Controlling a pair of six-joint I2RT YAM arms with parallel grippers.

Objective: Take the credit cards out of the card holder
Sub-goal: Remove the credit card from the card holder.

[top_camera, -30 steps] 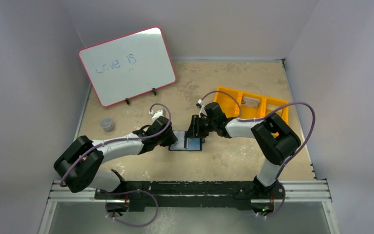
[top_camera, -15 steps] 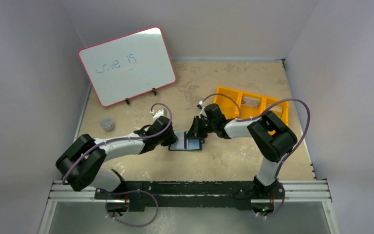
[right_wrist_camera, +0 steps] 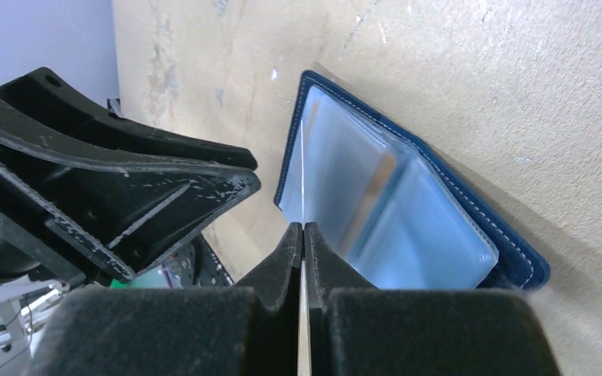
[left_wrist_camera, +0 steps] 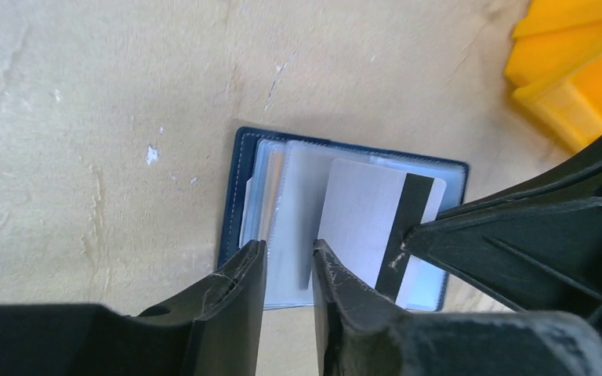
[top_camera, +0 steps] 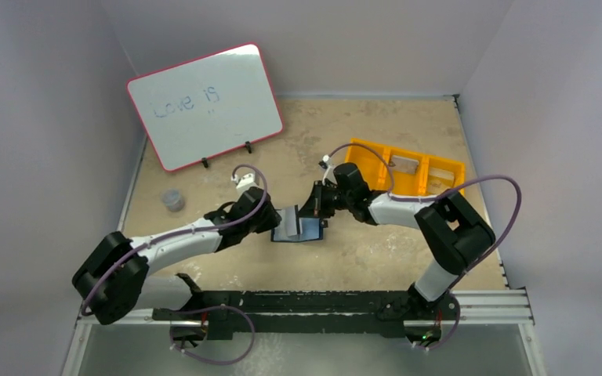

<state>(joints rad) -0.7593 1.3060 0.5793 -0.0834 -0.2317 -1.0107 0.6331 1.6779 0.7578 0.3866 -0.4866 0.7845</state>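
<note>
Near the orange tray [top_camera: 366, 164], to its left, the card holder [top_camera: 296, 229] lies open, its striped credit card [left_wrist_camera: 364, 219] pinched edge-on in the pressed-together right gripper [right_wrist_camera: 304, 235], the left gripper [left_wrist_camera: 288, 249] narrowly parted over it: mid-extraction, I judge, needing a straight pull while the holder is pinned.

The table [top_camera: 376, 262] under me is tan and scuffed, with pale scratches and blotches across it. At its far left a whiteboard [top_camera: 208, 106] stands tilted on two small black feet. A small grey pot [top_camera: 173, 200] sits near the left edge, well apart from the rest. An orange tray [top_camera: 363, 160] lies at the far right. The navy holder [top_camera: 288, 234] lies open near the middle, clear pockets up. The black rail [top_camera: 306, 301] I am bolted to runs along the near edge.
</note>
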